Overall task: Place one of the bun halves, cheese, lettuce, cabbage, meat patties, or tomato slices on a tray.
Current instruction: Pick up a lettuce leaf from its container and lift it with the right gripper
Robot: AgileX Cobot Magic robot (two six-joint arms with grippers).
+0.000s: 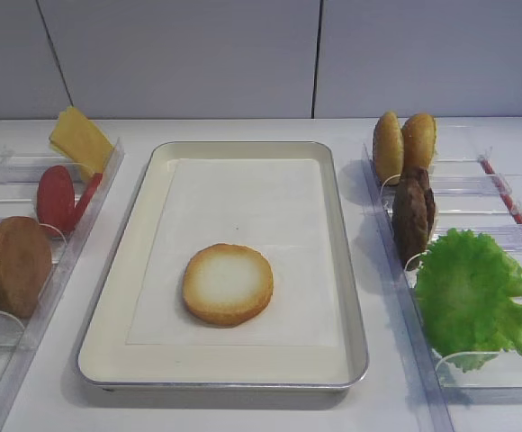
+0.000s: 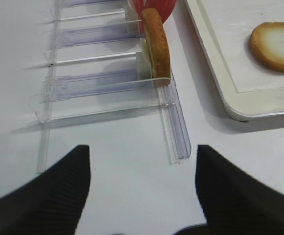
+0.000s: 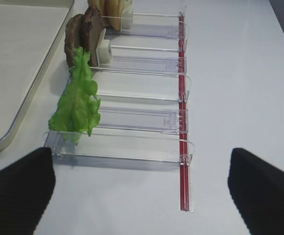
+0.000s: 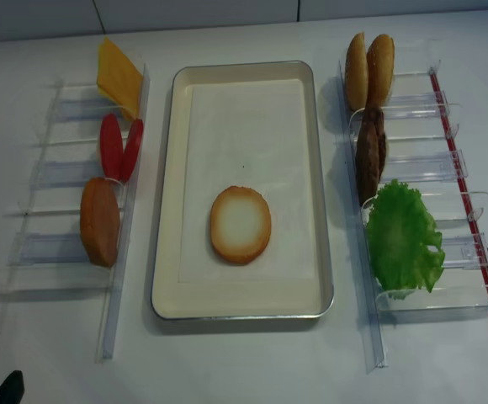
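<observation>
One bun half lies on the tray; both tools stand open and hold nothing.

The white table (image 1: 243, 409) carries the cream tray (image 1: 108, 306) at its middle, with a clear holder rack (image 4: 50, 244) to its left and another clear rack (image 4: 446, 168) to its right. A bun half (image 1: 228, 283) lies cut face up on the tray's paper liner (image 1: 243, 207), toward the near end. The lettuce (image 1: 475, 295) leans in the right rack, nearest the camera, with the meat patties (image 1: 413, 211) and two upright buns (image 1: 403, 144) beyond it. The left rack holds another bun (image 1: 14, 265), tomato slices (image 1: 58, 198) and cheese (image 1: 79, 139). The right tool (image 3: 142, 191) hovers near the lettuce rack, fingers spread; the left tool (image 2: 142, 188) hovers likewise near the left rack.
</observation>
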